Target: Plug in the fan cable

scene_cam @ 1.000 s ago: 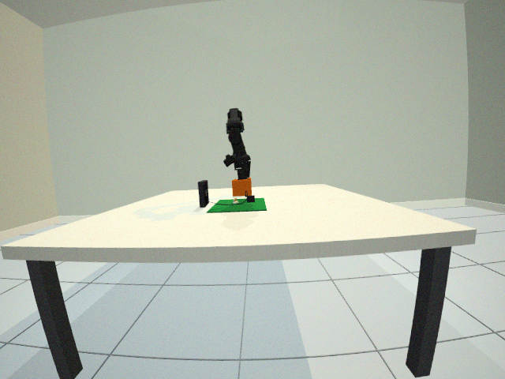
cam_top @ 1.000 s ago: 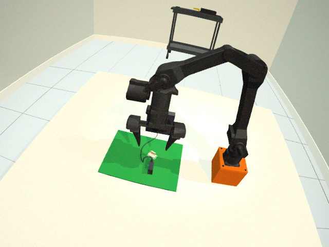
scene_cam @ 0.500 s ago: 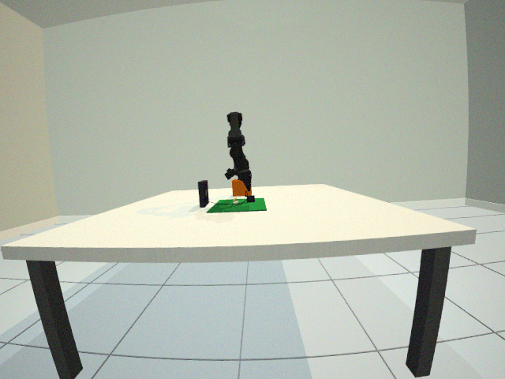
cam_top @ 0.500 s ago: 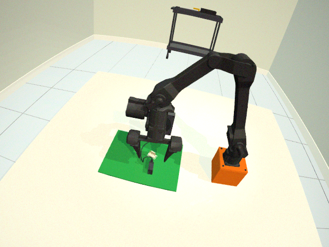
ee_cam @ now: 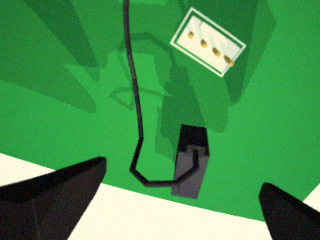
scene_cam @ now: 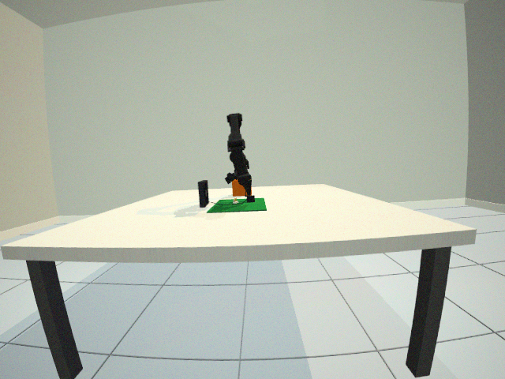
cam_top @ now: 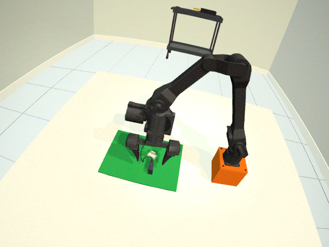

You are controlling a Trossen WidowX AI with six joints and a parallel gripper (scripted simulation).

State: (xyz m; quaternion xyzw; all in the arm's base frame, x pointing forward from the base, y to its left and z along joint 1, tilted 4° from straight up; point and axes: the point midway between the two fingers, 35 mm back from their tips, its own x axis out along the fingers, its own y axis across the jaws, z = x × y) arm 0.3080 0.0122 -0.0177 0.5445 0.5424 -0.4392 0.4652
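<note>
Gripper (cam_top: 150,157) hangs low over the green board (cam_top: 116,164), fingers spread wide with nothing between them; in the top view the two dark fingertips (cam_top: 136,155) stand on either side of the work, one near each flank of the connector area. The plug (ee_cam: 191,162), a small dark block, lies flat on the board near its table-side edge, not seated on anything. The four-pin fan header (ee_cam: 208,41), a white socket with four gold pins showing, sits a short way beyond it on the same board, plainly vacant. The cable (ee_cam: 135,90) runs from the plug's side, kinks sharply, then trails off across the board toward the fan (scene_cam: 202,193), which stands upright on the table (scene_cam: 326,228) just beside the board (the top view hides it behind the wrist). From the wrist view the plug sits between the finger lines but nearer the right-hand one, and its long axis is tilted a little against the gripper's. Step in hand, by my reading: the approach to the pick, before any grasp. Next move calls for settling lower and centring on the plug body, closing across its narrow sides, clear of the cable's kink, then lifting, turning it pins-down and lining it square with the header's slanted outline before pressing. Risk to watch: the stiff kink may twist the plug as it comes up.
</note>
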